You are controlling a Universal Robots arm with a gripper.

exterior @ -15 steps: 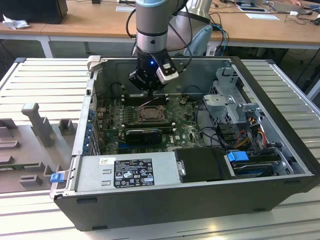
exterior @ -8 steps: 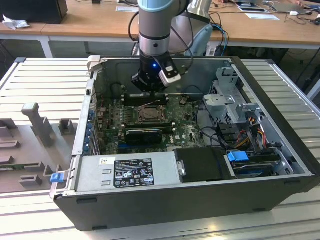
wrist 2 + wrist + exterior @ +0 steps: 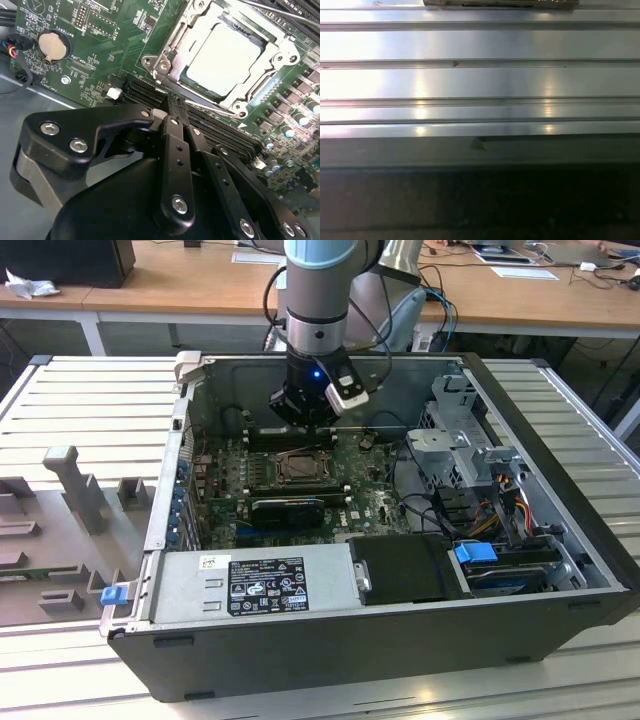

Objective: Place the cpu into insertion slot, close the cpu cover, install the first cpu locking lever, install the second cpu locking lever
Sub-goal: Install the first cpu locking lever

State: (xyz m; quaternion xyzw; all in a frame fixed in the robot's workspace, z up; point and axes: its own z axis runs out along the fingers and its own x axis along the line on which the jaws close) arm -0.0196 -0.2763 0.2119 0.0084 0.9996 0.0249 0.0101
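In the second wrist view the cpu [image 3: 227, 55], a pale square chip, lies flat in the insertion slot [image 3: 303, 468] on the green board. The silver cpu cover [image 3: 172, 47] is down around the cpu like a frame. A thin wire lever [image 3: 210, 106] runs along the socket edge nearest my fingers, and another [image 3: 285, 10] runs along the far edge. My gripper [image 3: 170, 107] is shut with nothing between its black fingers, its tips over the memory slots just beside the socket. In the exterior view the gripper [image 3: 300, 420] hangs over the board behind the socket.
The open computer case [image 3: 560, 570] rests on a ribbed metal table [image 3: 480, 80]. A grey power-supply box [image 3: 255, 585] fills the front, with a drive cage [image 3: 460, 440] and cables at the exterior view's right. A coin battery [image 3: 52, 45] and long black memory slots [image 3: 145, 92] lie near the socket.
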